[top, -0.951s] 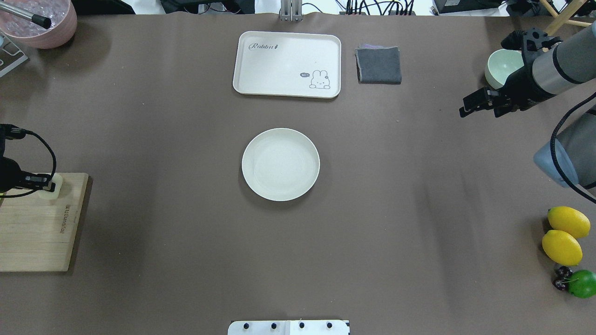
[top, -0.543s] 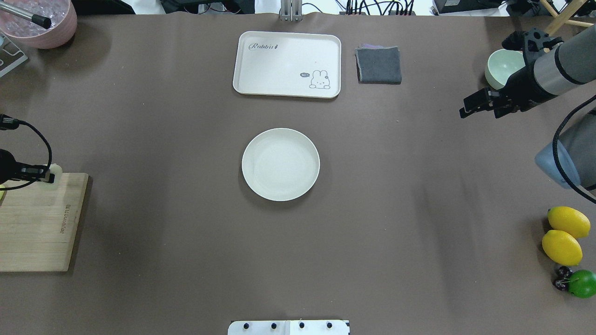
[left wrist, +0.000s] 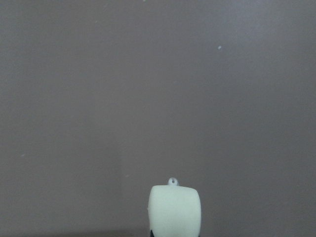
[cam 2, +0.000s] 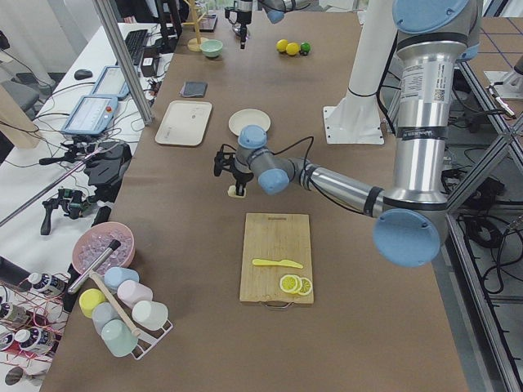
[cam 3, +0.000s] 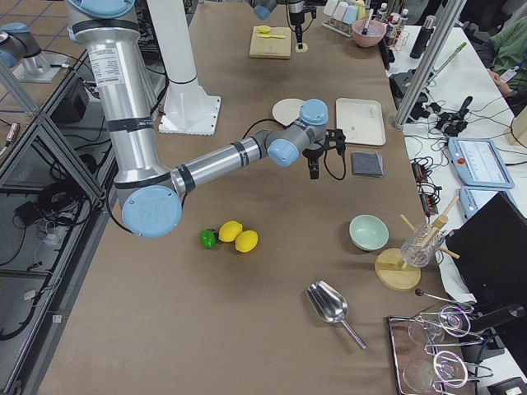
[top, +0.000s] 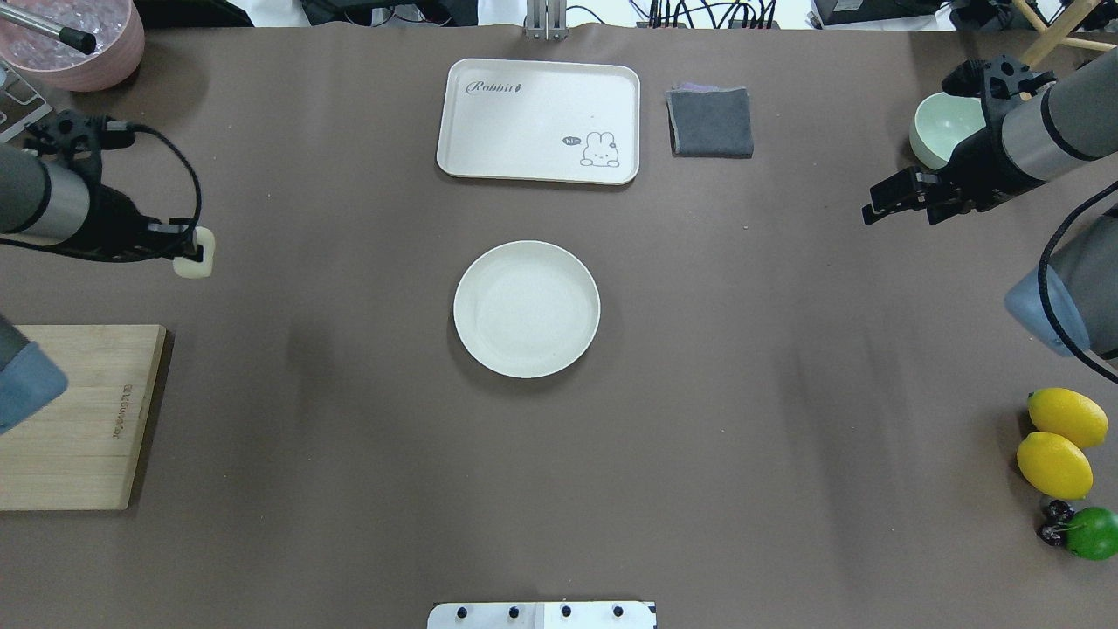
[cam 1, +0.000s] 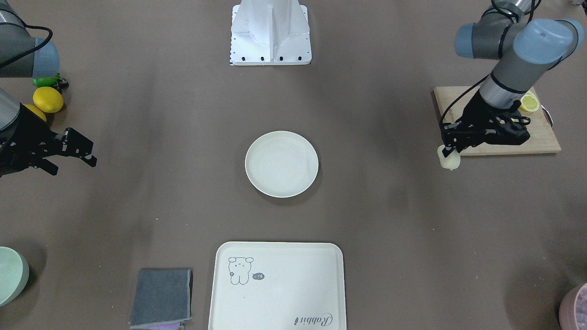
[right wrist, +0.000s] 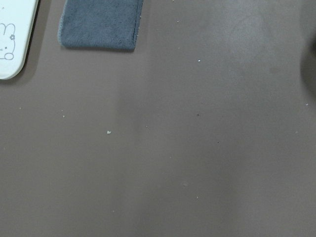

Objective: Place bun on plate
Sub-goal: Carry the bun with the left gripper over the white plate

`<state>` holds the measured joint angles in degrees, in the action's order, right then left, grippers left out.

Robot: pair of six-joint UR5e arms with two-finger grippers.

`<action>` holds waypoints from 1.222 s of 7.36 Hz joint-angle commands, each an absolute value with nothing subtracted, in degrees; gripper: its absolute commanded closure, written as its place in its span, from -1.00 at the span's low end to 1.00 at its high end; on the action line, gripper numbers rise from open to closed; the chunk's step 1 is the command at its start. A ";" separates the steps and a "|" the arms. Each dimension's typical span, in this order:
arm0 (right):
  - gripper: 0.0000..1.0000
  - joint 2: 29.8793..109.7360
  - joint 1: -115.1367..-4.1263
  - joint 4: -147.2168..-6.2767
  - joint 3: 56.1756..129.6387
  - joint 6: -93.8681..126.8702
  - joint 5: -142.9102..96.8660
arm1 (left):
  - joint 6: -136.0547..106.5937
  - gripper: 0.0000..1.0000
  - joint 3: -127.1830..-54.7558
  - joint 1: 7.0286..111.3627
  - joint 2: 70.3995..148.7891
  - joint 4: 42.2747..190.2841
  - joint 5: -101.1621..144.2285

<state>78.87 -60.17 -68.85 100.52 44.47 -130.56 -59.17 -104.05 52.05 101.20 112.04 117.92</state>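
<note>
Bun (top: 193, 266) in left gripper (top: 192, 254) (plate (top: 527, 309) apart)

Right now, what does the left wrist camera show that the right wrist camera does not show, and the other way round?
Only the left wrist view shows the bun, at the bottom edge of the picture, with bare table beyond it. Only the right wrist view shows the grey cloth and a corner of the tray with part of its drawing. Both show the brown table cover.
</note>
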 commanded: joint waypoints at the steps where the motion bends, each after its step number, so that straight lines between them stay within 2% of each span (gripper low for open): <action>1: -0.99 79.10 -60.21 -68.82 100.55 44.47 -130.61 | -68.77 0.46 -103.72 45.23 114.65 100.13 114.21; 4: -0.99 79.36 -60.21 -68.64 100.55 44.39 -130.61 | -82.06 0.46 -100.20 32.99 125.83 95.72 104.26; 7: -0.99 80.06 -60.21 -68.21 100.46 44.38 -130.69 | -86.40 0.46 -88.28 27.19 137.25 95.97 97.25; 9: -0.99 80.51 -60.21 -68.29 101.69 44.38 -130.87 | -86.31 0.46 -85.61 26.46 138.25 96.68 95.98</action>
